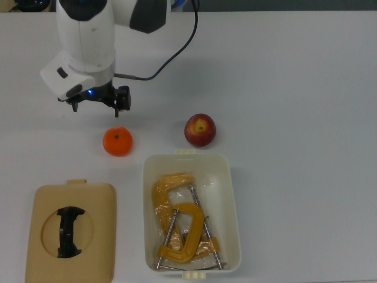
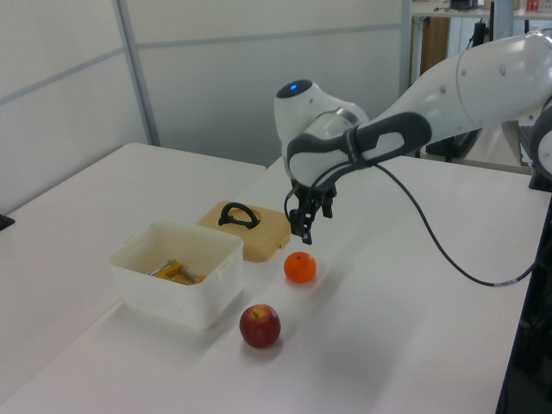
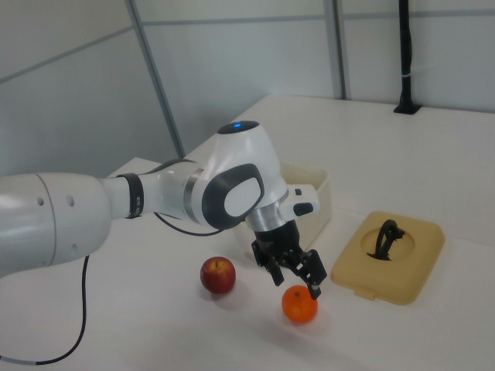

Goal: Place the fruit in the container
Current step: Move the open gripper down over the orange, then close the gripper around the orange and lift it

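the gripper (image 1: 95,105) hangs with its two fingers spread apart and nothing between them, pointing down at the white table (image 1: 306,88). in the top view it sits just above the orange (image 1: 118,141), a little toward the top view's left of it; in the right view one fingertip (image 3: 314,292) is just over the orange's top, though whether it touches cannot be told. the white arm (image 2: 448,95) reaches in from the left view's right.

there are two fruits, both resting on the table outside the container. the orange shows its small stem dimple facing up. the apple (image 1: 200,130), dark red with a yellow patch turned upward, sits to the top view's right of the orange, well apart from it and just beside the container's near short end.

there is one container (image 1: 227,177), a cream-white tub whose long axis runs up and down in the top view, with a tab on each short end. inside it lie two yellow-orange clamps (image 1: 179,227), overlapping, screws angled toward the tub's lower end.

one tan lid (image 1: 41,203) with a black handle (image 1: 69,231) lies flat at the top view's lower left, apart from the tub.
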Robot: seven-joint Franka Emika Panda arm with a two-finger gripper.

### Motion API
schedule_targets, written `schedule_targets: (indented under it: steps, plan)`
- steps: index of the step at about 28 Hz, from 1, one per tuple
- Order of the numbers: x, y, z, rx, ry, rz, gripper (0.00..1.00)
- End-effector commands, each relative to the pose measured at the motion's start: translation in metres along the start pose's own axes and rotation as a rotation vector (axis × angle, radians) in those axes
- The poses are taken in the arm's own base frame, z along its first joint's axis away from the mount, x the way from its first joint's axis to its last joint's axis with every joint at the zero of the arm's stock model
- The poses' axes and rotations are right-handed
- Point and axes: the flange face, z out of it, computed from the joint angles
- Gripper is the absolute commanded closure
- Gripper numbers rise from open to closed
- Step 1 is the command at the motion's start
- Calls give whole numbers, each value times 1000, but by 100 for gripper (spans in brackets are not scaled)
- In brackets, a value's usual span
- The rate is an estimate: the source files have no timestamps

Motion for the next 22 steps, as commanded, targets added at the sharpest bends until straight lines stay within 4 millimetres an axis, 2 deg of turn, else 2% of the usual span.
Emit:
schedule_targets:
  steps: [1,10,15,22]
  plan:
    - [3,-25,28,-56,14,10,0]
    - [6,-44,69,-99,36,26,0]
    - [10,-50,78,-114,60,44,1]
    - [12,-55,69,-117,80,69,0]
